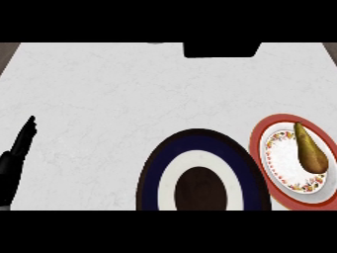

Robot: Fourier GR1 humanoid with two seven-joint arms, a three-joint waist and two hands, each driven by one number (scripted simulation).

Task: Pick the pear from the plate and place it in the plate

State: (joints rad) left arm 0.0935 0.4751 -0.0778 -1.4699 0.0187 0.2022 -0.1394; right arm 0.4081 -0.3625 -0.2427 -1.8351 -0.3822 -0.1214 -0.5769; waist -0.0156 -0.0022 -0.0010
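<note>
White marbled counter [127,94] fills most of the view, brown wood strips at its far left and right edges. 2 plates lie directly on it. Dark plate [150,173]: navy rim, white ring, dark brown centre, sits low at centre, cut by the view's lower edge. Red plate [260,132]: red rim, white middle with a flowered ring, at the right, its left edge meeting or just overlapping the dark plate's right rim; cannot tell which. Pear [310,149] lies on the red plate, stem end pointing away. Black block [222,49] at the counter's far edge, right of centre.
</note>
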